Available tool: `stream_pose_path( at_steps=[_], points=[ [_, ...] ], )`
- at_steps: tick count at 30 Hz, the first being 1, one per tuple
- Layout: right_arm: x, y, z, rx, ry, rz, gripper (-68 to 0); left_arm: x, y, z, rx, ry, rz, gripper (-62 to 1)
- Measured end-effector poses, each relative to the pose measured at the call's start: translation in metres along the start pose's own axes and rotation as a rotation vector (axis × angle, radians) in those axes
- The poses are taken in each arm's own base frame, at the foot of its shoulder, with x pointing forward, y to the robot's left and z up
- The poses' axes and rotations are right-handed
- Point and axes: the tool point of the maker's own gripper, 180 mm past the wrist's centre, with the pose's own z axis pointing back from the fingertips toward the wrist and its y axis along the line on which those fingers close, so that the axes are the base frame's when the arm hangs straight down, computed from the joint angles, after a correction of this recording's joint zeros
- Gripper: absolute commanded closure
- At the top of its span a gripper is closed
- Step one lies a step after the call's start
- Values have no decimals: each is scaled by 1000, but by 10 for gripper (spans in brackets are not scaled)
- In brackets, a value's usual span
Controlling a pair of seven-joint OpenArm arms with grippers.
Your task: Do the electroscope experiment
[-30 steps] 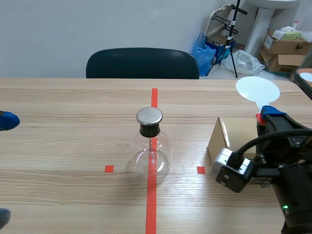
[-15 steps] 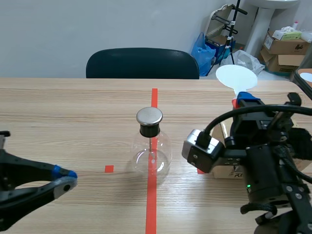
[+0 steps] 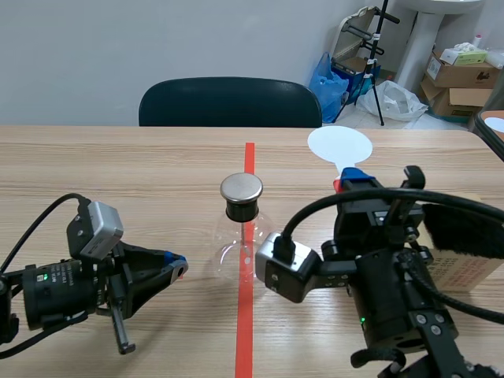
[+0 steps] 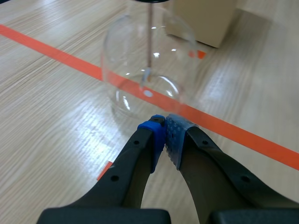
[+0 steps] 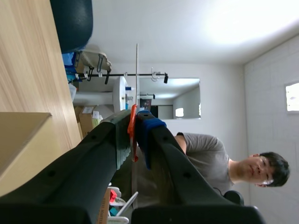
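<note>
The electroscope is a clear glass flask (image 3: 245, 250) with a round metal cap (image 3: 241, 187), standing on the red centre line. My right gripper (image 3: 352, 180) is raised to the flask's right, shut on the red handle of a paddle with a white disc (image 3: 339, 146). In the right wrist view the paddle (image 5: 137, 70) shows edge-on, pinched between the fingers of my right gripper (image 5: 134, 127). My left gripper (image 3: 175, 267) lies low just left of the flask, shut with nothing in it. Seen from the left wrist, the flask (image 4: 149, 65) sits just ahead of my left gripper (image 4: 164, 136).
A cardboard box (image 3: 466, 269) stands on the table behind the right arm, also seen as the box (image 4: 205, 21) past the flask. A dark chair (image 3: 230, 101) is at the far table edge. A person (image 5: 219, 158) appears in the right wrist view.
The left arm came in from the left to the flask's side and its gripper shut. The right arm carried the paddle leftward, closer to the flask.
</note>
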Motion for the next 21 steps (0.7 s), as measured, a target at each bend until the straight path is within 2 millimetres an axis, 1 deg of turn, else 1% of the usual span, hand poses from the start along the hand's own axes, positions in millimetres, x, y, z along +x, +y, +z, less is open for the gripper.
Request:
stream_pose_path(
  at_steps=[4,9,21],
  points=[
    [3,13,5,36,-11,7,-16,0,15,-10,61,-11,-14,-31],
    [7,20,8,54,-21,8,-16,6,12,-12,47,-51,-14,-31],
    [7,20,8,54,-22,7,-15,3,9,-10,45,-43,-9,-30]
  ],
)
